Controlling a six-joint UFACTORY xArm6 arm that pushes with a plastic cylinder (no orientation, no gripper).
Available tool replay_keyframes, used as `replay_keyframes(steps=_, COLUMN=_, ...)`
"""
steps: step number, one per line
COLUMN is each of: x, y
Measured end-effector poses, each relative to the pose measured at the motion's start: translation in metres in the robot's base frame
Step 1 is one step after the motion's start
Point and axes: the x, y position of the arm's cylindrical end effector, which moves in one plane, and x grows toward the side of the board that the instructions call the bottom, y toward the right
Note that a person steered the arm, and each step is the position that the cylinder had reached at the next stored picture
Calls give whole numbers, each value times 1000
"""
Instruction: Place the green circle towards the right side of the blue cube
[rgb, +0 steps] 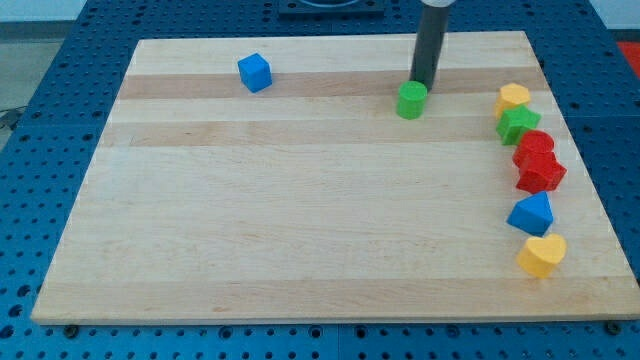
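1. The green circle (a short round block) sits on the wooden board near its top edge, somewhat right of the middle.
2. The rod's tip stands just behind the green circle, on its upper-right side, touching it or very nearly so; the exact contact cannot be made out. The arm carries no pincer, so there is nothing to spread or press together, only the straight dark rod coming down from the view's top.
3. The blue cube lies well apart to the view's left, close to the top edge and toward the top-left corner.
4. Along the right edge runs a column of blocks, from top to bottom: a yellow block, a green star-like block touching it, two red blocks pressed together, a blue triangular block, and a yellow heart nearest the bottom-right corner.
5. No container is on the board; every block rests directly on the wood.
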Motion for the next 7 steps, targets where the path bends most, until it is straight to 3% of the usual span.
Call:
replay_keyframes(steps=2, x=0, y=-45)
replay_keyframes(steps=3, x=14, y=17)
replay_keyframes(steps=5, x=9, y=37)
replay_keyframes(steps=6, x=72, y=33)
replay_keyframes(steps=7, x=84, y=33)
